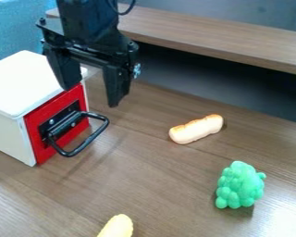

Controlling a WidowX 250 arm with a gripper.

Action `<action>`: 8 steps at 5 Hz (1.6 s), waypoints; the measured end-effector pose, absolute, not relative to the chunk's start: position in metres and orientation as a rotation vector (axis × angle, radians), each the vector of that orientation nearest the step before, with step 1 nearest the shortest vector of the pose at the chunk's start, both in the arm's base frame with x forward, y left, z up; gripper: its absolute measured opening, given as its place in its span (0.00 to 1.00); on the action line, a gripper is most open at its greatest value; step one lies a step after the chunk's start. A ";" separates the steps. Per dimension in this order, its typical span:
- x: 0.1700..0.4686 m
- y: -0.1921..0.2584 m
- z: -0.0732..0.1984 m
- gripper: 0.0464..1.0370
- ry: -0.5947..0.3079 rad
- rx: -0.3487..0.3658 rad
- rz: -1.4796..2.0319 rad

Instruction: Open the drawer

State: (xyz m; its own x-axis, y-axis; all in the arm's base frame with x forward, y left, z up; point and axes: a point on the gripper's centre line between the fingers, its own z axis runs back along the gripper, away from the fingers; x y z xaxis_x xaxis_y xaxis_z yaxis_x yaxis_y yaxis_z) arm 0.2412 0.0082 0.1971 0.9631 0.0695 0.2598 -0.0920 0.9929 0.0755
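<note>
"Where is the drawer (52, 107)?"

"It's the red front on the white box (21, 83), on the left of the table (151, 185). It looks shut."

"And the gripper (92, 92)?"

"It hangs near the drawer, a bit above the black handle (90, 140). Its two jaws are spread apart, with nothing in between."

"Where should it grab?"

"The handle! It sticks out like a loop. I'd pick the long outside bar, near the middle, so the drawer comes out straight."

"Will the handle bend?"

"I don't think so. It looks hard and stiff, so a good squeeze won't hurt it. But it's thin and smooth, so it might slip."

"Is the drawer heavy?"

"I'd guess it's light, and maybe it sticks a little. The box looks light too. If you yank, the whole box could slide along. Go down first, hold tight, then pull slow and straight."
</note>
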 end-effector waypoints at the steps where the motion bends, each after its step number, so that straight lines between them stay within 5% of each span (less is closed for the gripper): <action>1: 0.242 0.008 0.192 0.96 -0.241 0.087 0.083; 5: 0.292 0.021 0.114 0.96 -0.109 0.134 0.066; 8: 0.309 0.047 0.090 0.96 -0.093 0.224 0.065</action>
State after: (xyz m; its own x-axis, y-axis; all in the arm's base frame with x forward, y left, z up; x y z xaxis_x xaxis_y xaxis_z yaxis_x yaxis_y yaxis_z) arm 0.3089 0.0474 0.0899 0.9935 0.0541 0.0997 -0.0749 0.9730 0.2183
